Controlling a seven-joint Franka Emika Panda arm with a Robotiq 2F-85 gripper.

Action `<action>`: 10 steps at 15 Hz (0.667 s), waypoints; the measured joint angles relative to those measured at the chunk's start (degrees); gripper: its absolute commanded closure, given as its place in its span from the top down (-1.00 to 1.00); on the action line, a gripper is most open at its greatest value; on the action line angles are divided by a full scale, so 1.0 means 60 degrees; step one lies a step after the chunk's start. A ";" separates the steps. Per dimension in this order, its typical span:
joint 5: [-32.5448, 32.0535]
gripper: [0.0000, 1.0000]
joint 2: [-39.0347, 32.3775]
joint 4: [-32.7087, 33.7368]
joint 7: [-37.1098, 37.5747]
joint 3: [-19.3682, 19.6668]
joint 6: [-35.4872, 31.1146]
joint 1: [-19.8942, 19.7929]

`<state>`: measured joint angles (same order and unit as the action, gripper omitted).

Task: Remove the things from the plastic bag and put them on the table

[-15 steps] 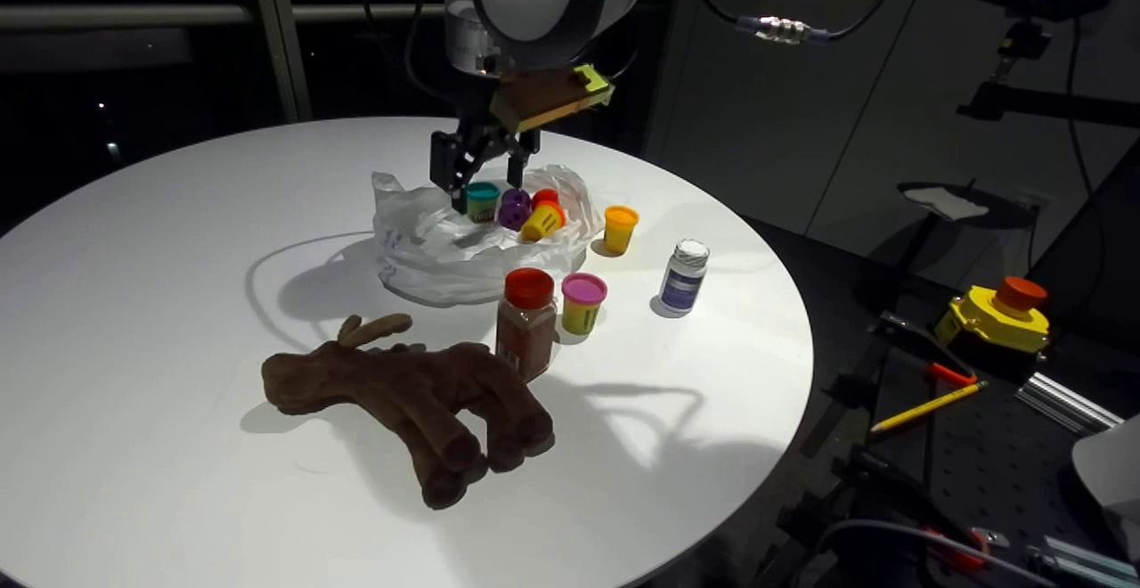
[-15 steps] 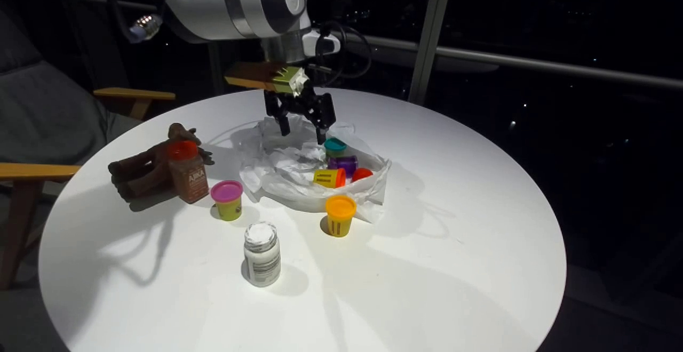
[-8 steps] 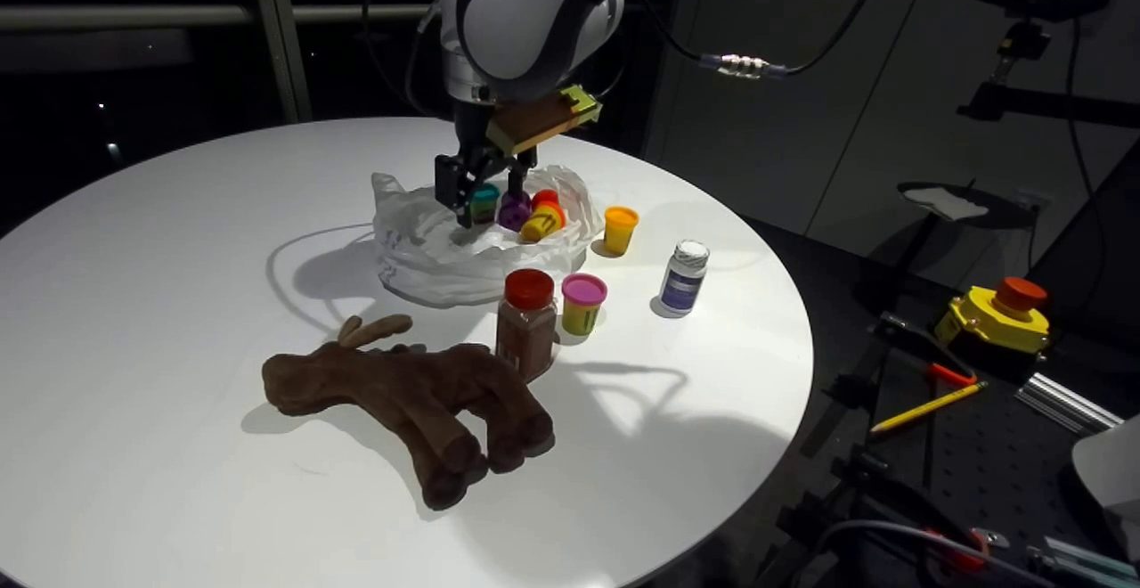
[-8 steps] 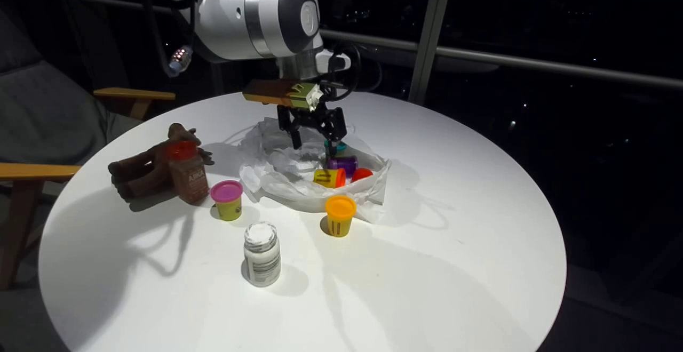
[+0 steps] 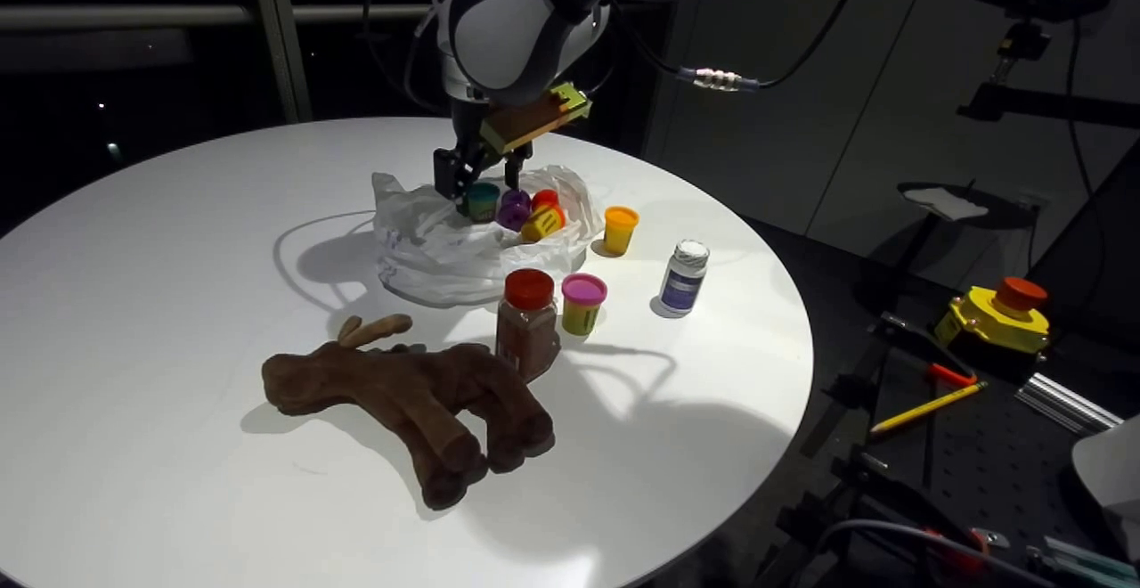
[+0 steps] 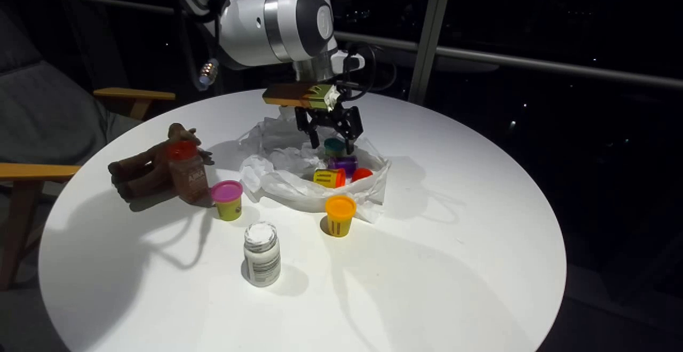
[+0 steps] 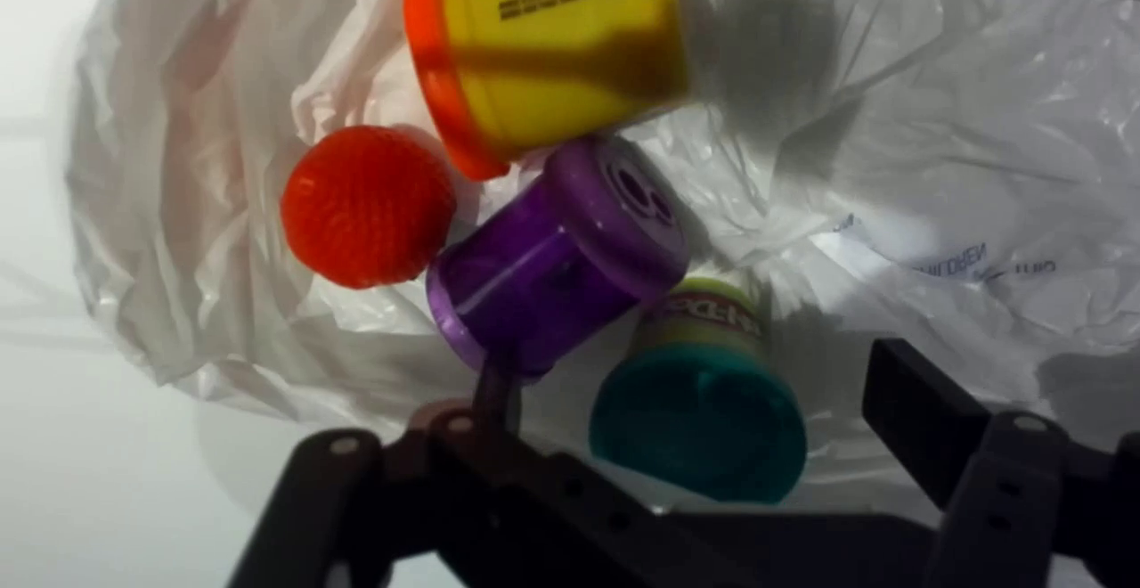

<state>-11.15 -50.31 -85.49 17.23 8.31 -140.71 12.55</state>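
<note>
The whitish plastic bag [image 5: 436, 258] lies open on the white table [image 6: 437, 288]. Inside are a teal-lidded jar [image 7: 699, 419], a purple jar [image 7: 552, 258], a yellow jar with an orange lid [image 7: 561, 44] and a red round-topped thing [image 7: 367, 205]. My gripper [image 7: 708, 392] is open over the bag, its fingers on either side of the teal-lidded jar; one fingertip overlaps the purple jar's edge in the wrist view. I cannot tell whether they touch. The gripper also shows in both exterior views [image 5: 487, 198] [image 6: 332, 149]. The brown plush animal [image 5: 401, 383] lies on the table outside the bag.
Outside the bag stand an orange jar [image 6: 340, 216], a pink-lidded jar [image 6: 228, 200], a red-lidded bottle [image 5: 527, 325] and a white bottle [image 6: 262, 256]. The bag's crumpled walls rise around its contents. A wooden-armed chair [image 6: 40, 172] stands beside the table.
My open gripper has come down into the bag's mouth and shifted sideways, so its fingers now flank the teal-lidded jar. The bag and the things on the table have not visibly moved.
</note>
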 measured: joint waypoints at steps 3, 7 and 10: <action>0.0000 0.02 -0.0222 0.0349 0.0017 0.0036 0.0029 -0.0011; 0.0000 -0.54 -0.0345 0.0601 0.0084 0.0059 0.0134 -0.0013; 0.0000 -0.54 -0.0259 0.0627 0.0373 0.0198 0.0193 0.0045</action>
<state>-11.15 -51.87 -81.72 19.47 9.50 -139.55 12.82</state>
